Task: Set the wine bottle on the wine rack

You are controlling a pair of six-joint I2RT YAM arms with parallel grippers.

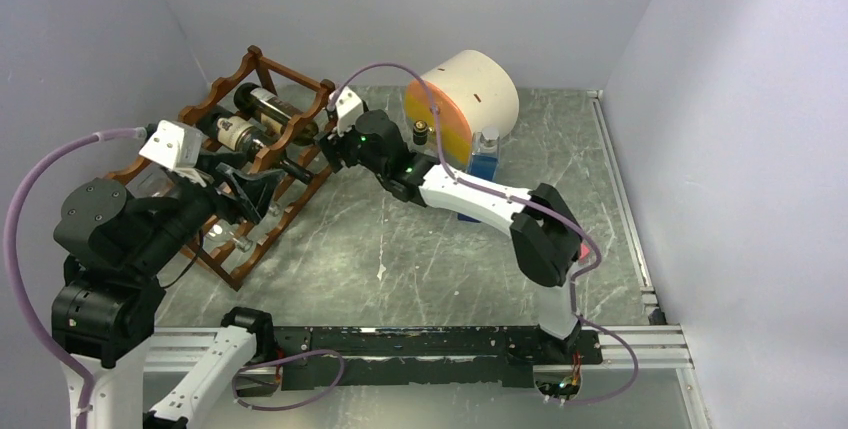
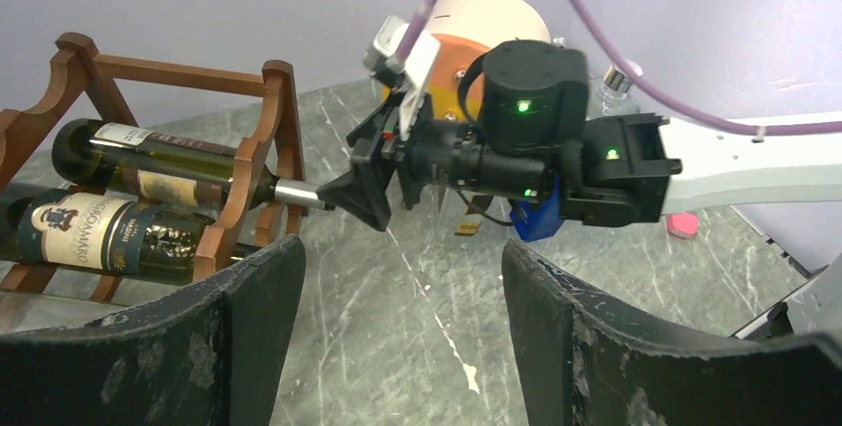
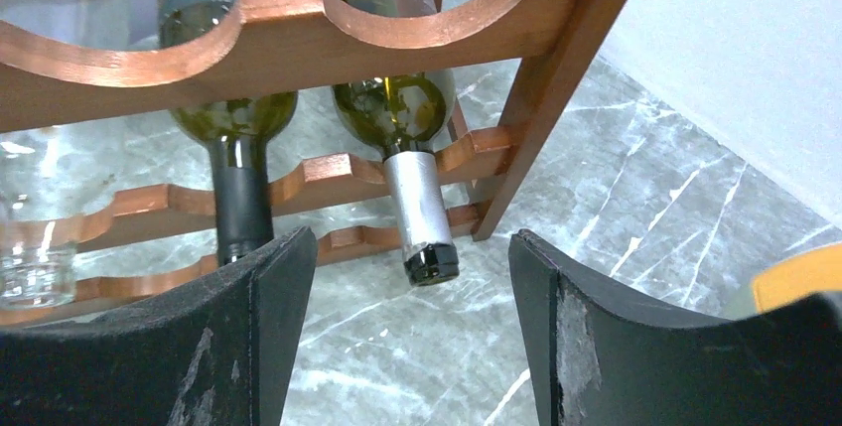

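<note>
My right hand (image 3: 409,239) is wide open and holds nothing. Its two dark fingers (image 3: 253,327) stand far apart, one on each side of a gap.

Right ahead, at 12 o'clock, is the wine bottle (image 3: 395,113). Its silver neck points at me and its black cap sits just past my fingertips. I cannot tell if I touch the cap. The bottle lies on its side in a dip of the wine rack (image 3: 397,24). I think the wavy rail is there so the round bottle cannot roll away.

At 10 o'clock, in the next dip, lies another bottle with a dark neck (image 3: 238,158). Way over at 9 o'clock is a clear glass one (image 3: 35,247). Under them is the gray stone table (image 3: 645,198).

My left hand (image 2: 402,247) is open wide too, and empty. It is held high by the rack, which is at its 9 o'clock, and my right hand is at its 12 o'clock. I think it waits there to steady the rack.

The bottle looks like it is in its place, so the job seems almost done. Maybe one small push on the cap would seat it deeper.
</note>
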